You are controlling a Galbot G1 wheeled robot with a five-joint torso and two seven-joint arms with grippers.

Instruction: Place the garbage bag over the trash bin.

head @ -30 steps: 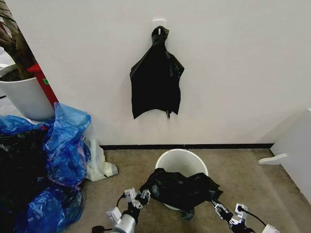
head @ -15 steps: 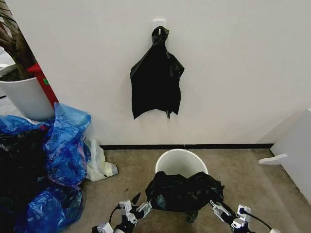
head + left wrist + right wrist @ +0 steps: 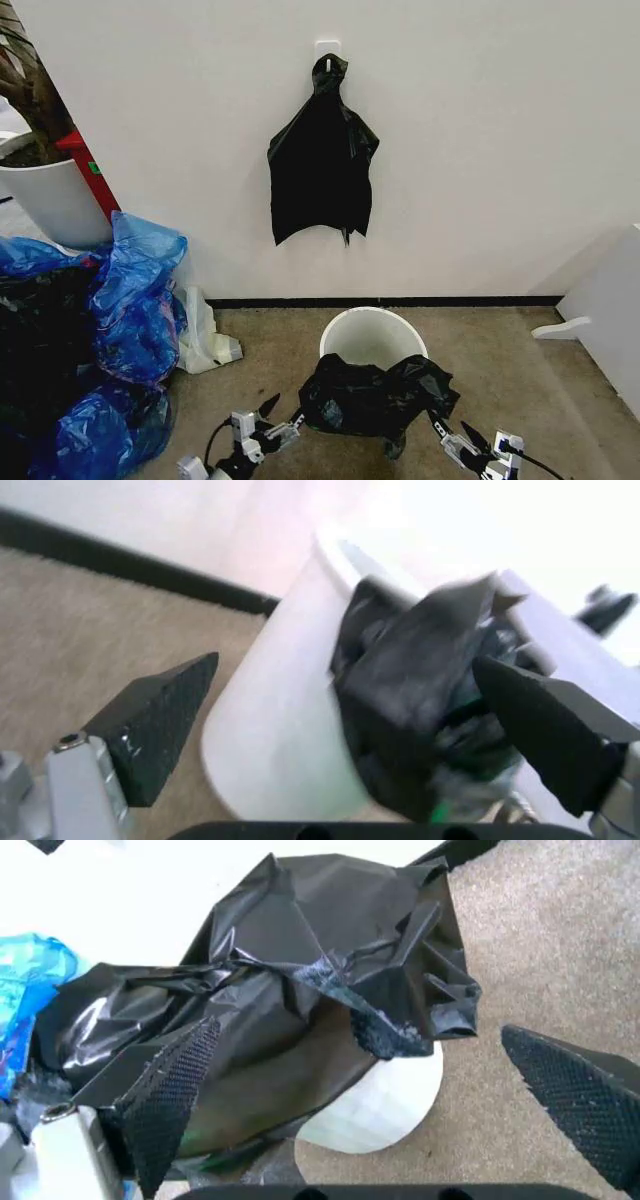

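left tool (image 3: pixel 277 418), fingers spread open and empty, just left of the garbage bag (image 3: pixel 375 396). the bag lies crumpled over the near rim of the trash bin (image 3: pixel 370 333), between both tools. right tool (image 3: pixel 452 436), also open, just right of the bag.

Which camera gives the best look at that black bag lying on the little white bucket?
The right wrist view: the garbage bag lies crumpled over the trash bin in sharp detail. The head view shows it whole but farther off; the left wrist view shows it blurred.
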